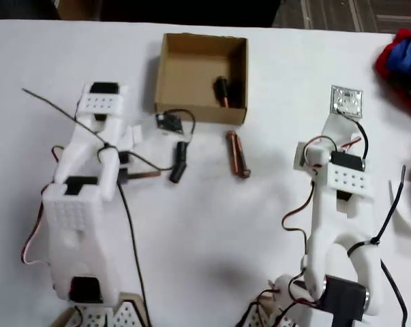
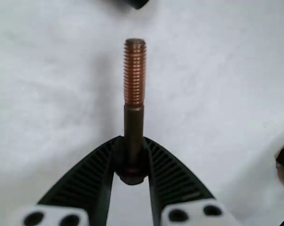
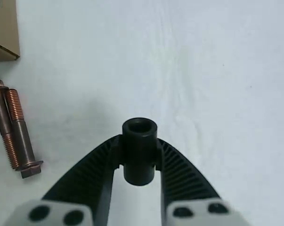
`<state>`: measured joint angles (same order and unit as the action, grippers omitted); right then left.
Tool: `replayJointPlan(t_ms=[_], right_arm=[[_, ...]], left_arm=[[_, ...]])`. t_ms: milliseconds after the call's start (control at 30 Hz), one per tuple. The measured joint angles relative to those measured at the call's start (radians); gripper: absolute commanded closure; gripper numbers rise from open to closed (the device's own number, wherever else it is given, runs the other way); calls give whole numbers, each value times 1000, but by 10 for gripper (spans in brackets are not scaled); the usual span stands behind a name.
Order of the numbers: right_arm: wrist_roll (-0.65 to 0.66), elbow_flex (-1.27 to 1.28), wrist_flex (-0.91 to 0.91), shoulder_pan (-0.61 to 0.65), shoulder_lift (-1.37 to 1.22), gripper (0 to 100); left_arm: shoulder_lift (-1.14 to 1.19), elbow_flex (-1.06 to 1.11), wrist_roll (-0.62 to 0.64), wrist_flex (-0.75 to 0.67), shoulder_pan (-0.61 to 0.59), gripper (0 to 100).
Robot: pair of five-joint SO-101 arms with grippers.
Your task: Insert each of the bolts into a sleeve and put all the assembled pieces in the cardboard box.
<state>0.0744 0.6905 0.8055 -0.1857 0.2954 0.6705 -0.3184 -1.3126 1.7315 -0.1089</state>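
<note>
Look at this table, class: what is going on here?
The left tool grips a bolt by its head end, threads pointing outward. The right tool grips a black sleeve. The held parts are not yet joined. Two more sleeves and two bolts lie loose on the table near the box, which already holds one piece.

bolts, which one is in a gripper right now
The bolt pinched at its head end by the left gripper, threads pointing outward. Two other bolts lie side by side on the table; another bolt is in the cardboard box.
</note>
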Motion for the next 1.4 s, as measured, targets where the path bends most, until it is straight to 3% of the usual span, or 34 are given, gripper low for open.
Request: replayJointPlan(t_ms=[200, 367, 633, 833, 967, 1100, 1267, 1400], right_arm=[[0, 0, 0, 2, -2, 978], [0, 0, 0, 2, -2, 978], [0, 0, 0, 2, -2, 978], [0, 0, 0, 2, -2, 978], [0, 0, 0, 2, -2, 978], [0, 0, 0, 2, -2, 978], [0, 0, 0, 2, -2, 978], [0, 0, 0, 2, -2, 978]], left_arm=[[127, -118, 109, -28, -11, 934], [215, -299, 241, 12, -12, 746], [250, -523, 298, 28, -35, 737], [250, -611, 586, 37, -83, 737], [209, -522, 700, 37, -94, 737], [38, -287, 801, 37, -69, 737], [-106, 3, 891, 12, -37, 737], [-107, 80, 919, -44, -43, 737]])
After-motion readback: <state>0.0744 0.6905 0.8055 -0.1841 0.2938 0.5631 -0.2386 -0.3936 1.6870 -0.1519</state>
